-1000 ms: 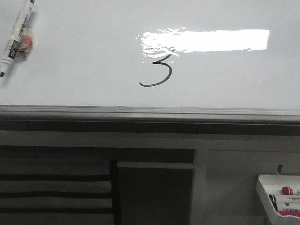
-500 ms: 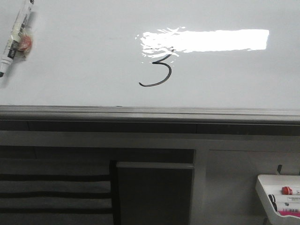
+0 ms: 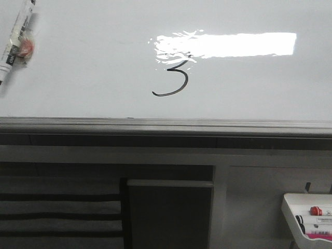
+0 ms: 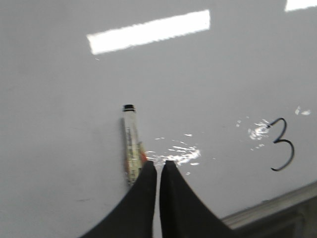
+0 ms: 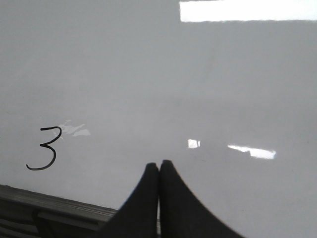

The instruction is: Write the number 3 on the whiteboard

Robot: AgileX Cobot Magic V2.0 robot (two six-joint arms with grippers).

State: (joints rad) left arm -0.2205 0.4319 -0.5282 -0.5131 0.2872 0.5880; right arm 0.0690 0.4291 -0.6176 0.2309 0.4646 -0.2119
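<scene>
The number 3 (image 3: 176, 78) is drawn in thin black ink on the whiteboard (image 3: 93, 62), just below the bright light reflection. It also shows in the left wrist view (image 4: 283, 144) and the right wrist view (image 5: 47, 148). A marker (image 3: 15, 39) with a red patch lies on the board at the far left. In the left wrist view the marker (image 4: 131, 144) runs beside my left gripper (image 4: 158, 163), its near end hidden behind one finger. The left jaws stand almost together with nothing between them. My right gripper (image 5: 159, 164) is shut and empty over bare board, right of the 3.
The board's grey metal frame edge (image 3: 166, 125) runs across the front. Below it is a dark cabinet with a panel (image 3: 168, 212). A small white marker tray (image 3: 308, 215) with several markers sits at the lower right.
The whole front view has slid a few pixels to the left. The marker and the 3 keep their places relative to each other. No gripper shows in the earlier frames.
</scene>
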